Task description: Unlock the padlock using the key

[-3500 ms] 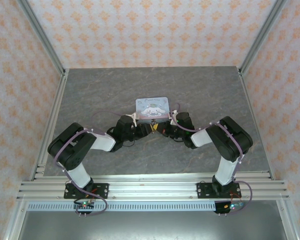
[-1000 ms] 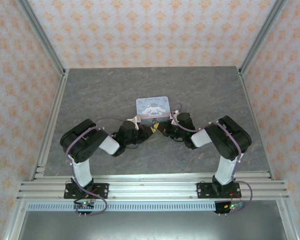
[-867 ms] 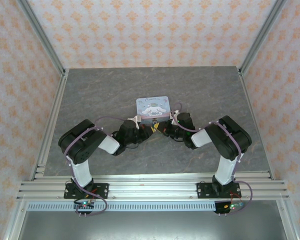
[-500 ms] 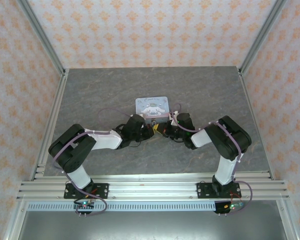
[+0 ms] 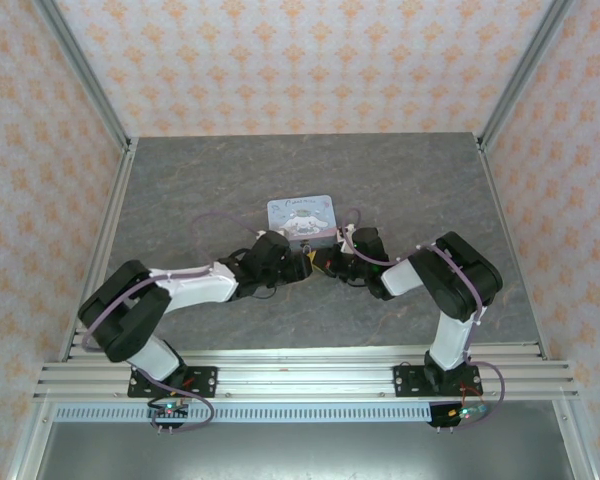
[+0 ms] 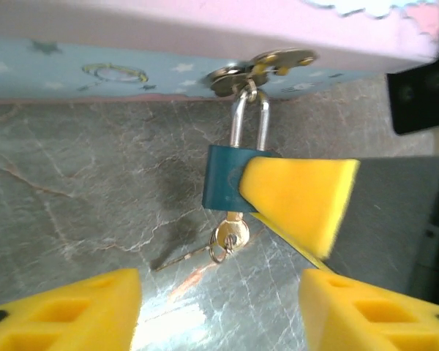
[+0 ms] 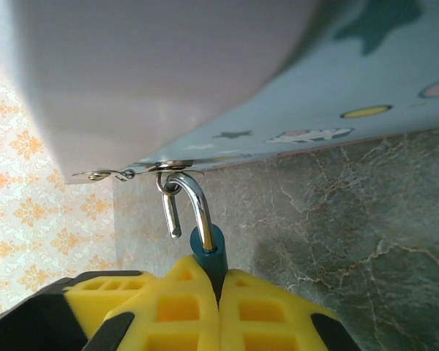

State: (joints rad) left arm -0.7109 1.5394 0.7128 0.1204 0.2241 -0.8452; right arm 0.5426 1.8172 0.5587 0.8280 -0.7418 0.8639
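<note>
step: key turn looks done; next is getting the shackle off the tin's hasp
padlock location: padlock (image 6: 223, 186) hangs from the hasp (image 6: 267, 62) on the front edge of the pastel tin (image 5: 302, 212), mid-table (image 5: 180, 190), between the two wrists
right gripper: right gripper (image 7: 218, 292) is clamped shut on the teal body; one yellow pad (image 6: 300, 197) covers its right half in the left wrist view
left gripper: left gripper (image 6: 219, 289) has its jaws apart and holds nothing; its fingers sit just short of the lock
key: key (image 6: 229, 238) is seated in the keyhole under the body, with a small key ring (image 6: 218, 252) dangling from it, touched by neither gripper
shackle: shackle (image 7: 197, 201) shows one leg in the body and the short leg ending free above it in the right wrist view, so it is probably sprung; the left wrist view is less clear on this
judged progress: near the end; the lock looks open but is hooked through the hasp loop
doing it well: right arm should hold the body firm and level so the lock cannot swing; left arm should not snag the key ring
next move needs: swivel the free leg sideways, then slide it out of the loop with a small motion away from the tin
risk: a pull toward the arms drags the light tin along; pressing the body up could re-latch the shackle
fallback: if the leg turns out seated, left arm re-pinches the key head and turns it fully
</note>
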